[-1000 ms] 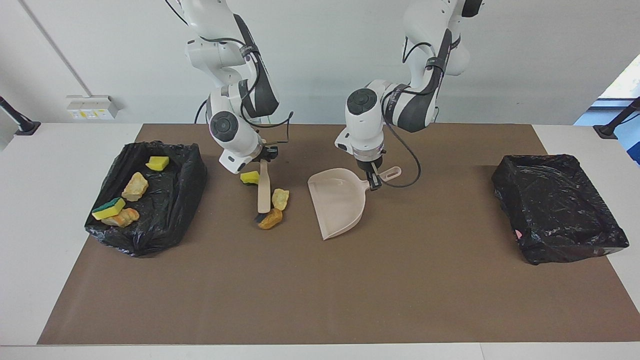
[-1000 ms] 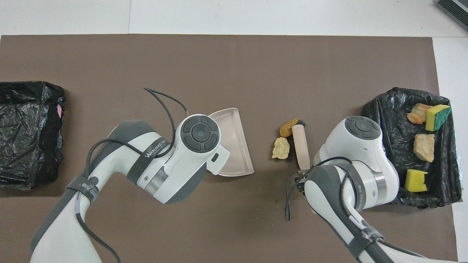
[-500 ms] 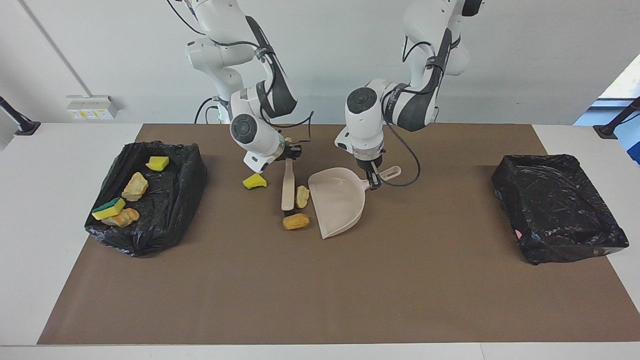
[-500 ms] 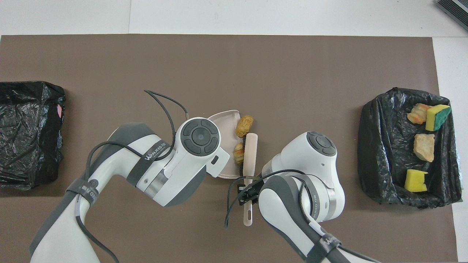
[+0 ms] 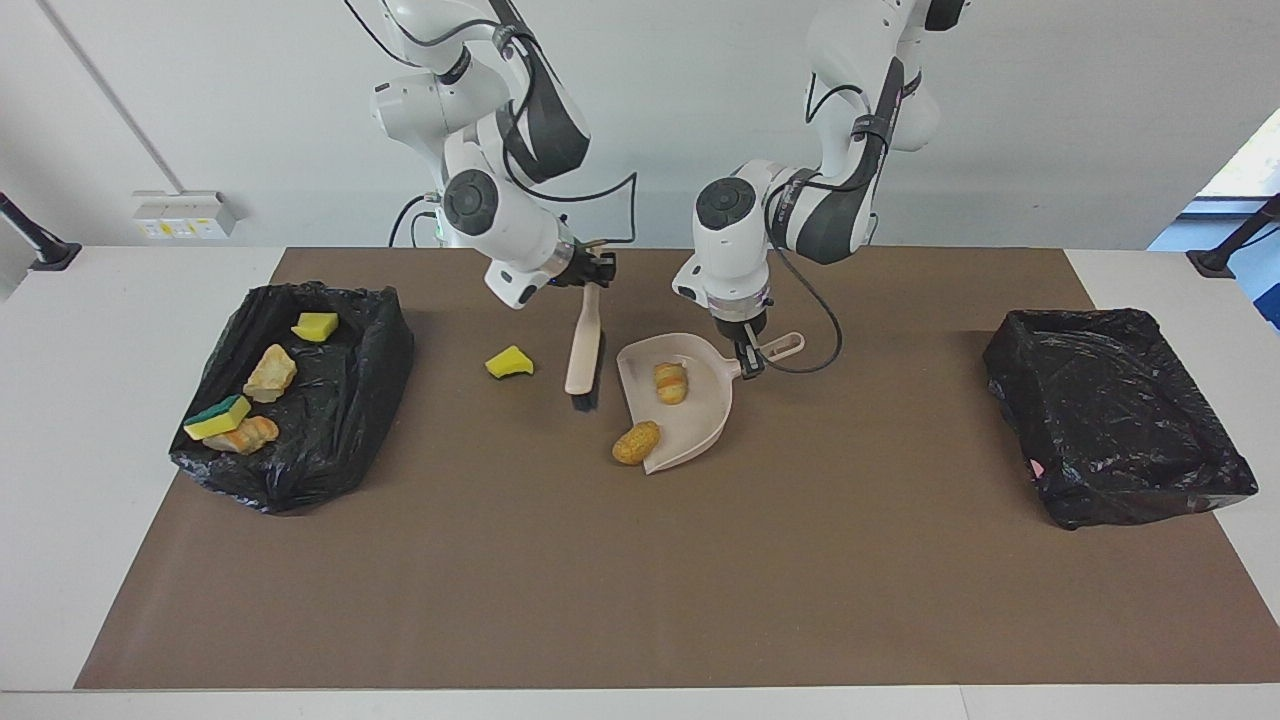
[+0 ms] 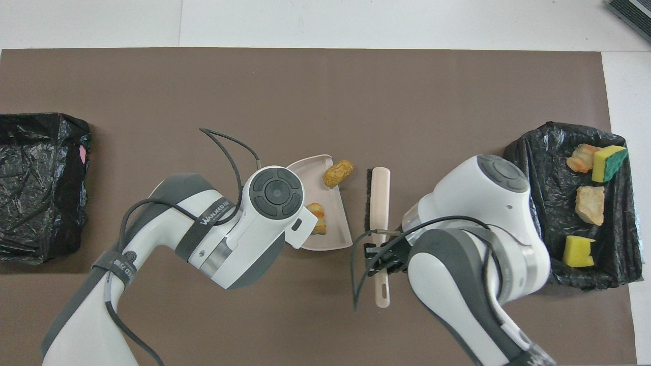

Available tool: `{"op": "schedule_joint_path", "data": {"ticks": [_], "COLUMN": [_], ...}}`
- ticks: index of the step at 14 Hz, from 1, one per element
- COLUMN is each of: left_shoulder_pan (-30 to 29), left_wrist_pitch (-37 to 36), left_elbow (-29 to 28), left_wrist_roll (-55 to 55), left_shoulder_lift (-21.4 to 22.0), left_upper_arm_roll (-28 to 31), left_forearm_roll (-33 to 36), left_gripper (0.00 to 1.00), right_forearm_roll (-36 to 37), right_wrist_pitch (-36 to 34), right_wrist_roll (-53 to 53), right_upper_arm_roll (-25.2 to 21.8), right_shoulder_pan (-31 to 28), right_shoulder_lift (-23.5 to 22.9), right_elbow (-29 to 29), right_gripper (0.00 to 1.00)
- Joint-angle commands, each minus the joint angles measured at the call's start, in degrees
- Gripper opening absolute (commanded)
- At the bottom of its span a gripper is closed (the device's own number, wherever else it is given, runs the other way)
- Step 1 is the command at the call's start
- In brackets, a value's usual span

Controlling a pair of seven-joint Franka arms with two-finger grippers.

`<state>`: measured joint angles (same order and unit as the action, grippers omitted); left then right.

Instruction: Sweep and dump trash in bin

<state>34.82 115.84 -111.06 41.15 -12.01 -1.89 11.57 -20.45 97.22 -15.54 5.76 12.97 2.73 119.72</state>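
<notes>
Bread lump (image 5: 670,382) newly inside dustpan (image 5: 700,420)

Scene bright and even on my feed, soft diffuse light from above. Daylight spill at window (image 5: 1245,165) by left arm's end, slightly blown out. Shadows short, soft under dustpan (image 5: 690,425) and brush (image 5: 584,350). Specular glints on black bin liner (image 5: 1115,425) (crinkles catch light). Both views sharp, no motion blur I can see.
</notes>
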Motion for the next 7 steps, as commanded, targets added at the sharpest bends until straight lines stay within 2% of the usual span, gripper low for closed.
{"op": "schedule_joint_path", "data": {"ticks": [1, 3, 7], "left_shoulder_pan": [0.3, 0.3, 0.3], "left_wrist_pitch": [1.5, 1.6, 1.8], "left_elbow": [-3.5, -3.6, -4.2], "left_wrist_roll": [0.6, 0.9, 1.0], "left_shoulder_lift": [2.6, 2.6, 2.9], "left_upper_arm_roll": [0.5, 0.4, 0.4], "left_forearm_roll": [0.7, 0.8, 0.7], "left_gripper": [0.0, 0.0, 0.0], "right_forearm_roll": [12.1, 14.7, 14.9], "right_wrist_pitch": [0.3, 0.5, 4.1], "right_wrist_roll": [-3.1, -3.1, -6.9], "right_upper_arm_roll": [0.7, 1.0, 1.4], "right_shoulder_pan": [-2.4, -6.1, -3.7], "right_shoulder_lift": [6.0, 9.5, 8.7], "right_elbow": [7.4, 13.7, 20.8], "right_gripper": [0.0, 0.0, 0.0]}}
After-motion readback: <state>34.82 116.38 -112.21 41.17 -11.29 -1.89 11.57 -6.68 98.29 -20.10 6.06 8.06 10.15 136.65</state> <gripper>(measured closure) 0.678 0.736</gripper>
